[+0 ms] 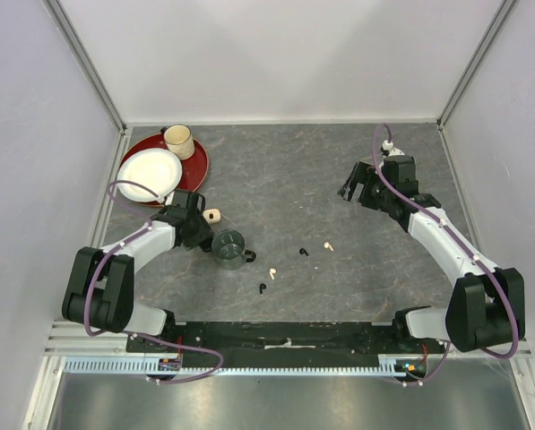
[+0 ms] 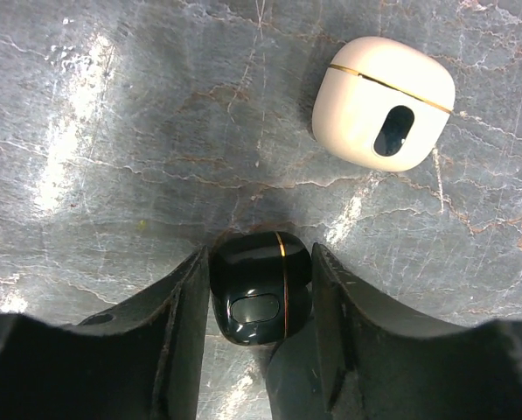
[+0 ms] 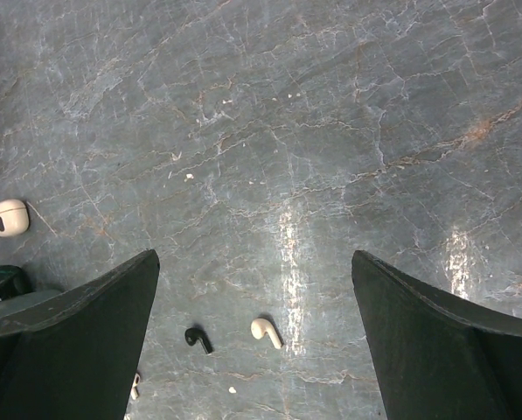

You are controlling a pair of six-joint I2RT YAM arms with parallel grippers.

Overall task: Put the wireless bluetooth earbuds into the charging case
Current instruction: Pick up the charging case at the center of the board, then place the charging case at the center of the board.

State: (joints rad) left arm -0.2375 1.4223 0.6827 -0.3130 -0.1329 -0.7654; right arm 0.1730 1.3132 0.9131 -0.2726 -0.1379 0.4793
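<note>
**LEFT END EFFECTOR CLOSED ON BLACK CASE; FOUR EARBUDS LOOSE ON SURFACE**

Left end effector (image 2: 261, 255): jaws narrow. One finger (image 2: 186, 324) lies against each side of the black case (image 2: 261, 293), with no gap visible on either side. The case lid is shut and its gold seam runs in line with the fingers. Whether the case is lifted off the surface (image 2: 112, 131) cannot be told.

White case (image 2: 383, 103): shut, lying free at 1 o'clock of the black case in the left wrist view, apart from it.

Seen from above, a mug (image 1: 229, 249) stands just beside the left end effector at its 4 o'clock. The white case sits at 11 o'clock of the mug. A red plate (image 1: 198, 170) lies at 11 o'clock of the left end effector and carries a white plate (image 1: 149, 172) and a cup (image 1: 178, 141).

Right end effector (image 3: 254, 262): jaws wide, nothing between them, over bare surface at the far right.

Earbuds: none is in a case.
- A black earbud (image 1: 303, 251) and a white earbud (image 1: 329, 245) lie near each other mid-surface, at 7 o'clock of the right end effector and well apart from it.
- A second white earbud (image 1: 271, 271) and a second black earbud (image 1: 263, 288) lie at 4 o'clock of the mug, near it.
- All four are apart from both cases.
</note>
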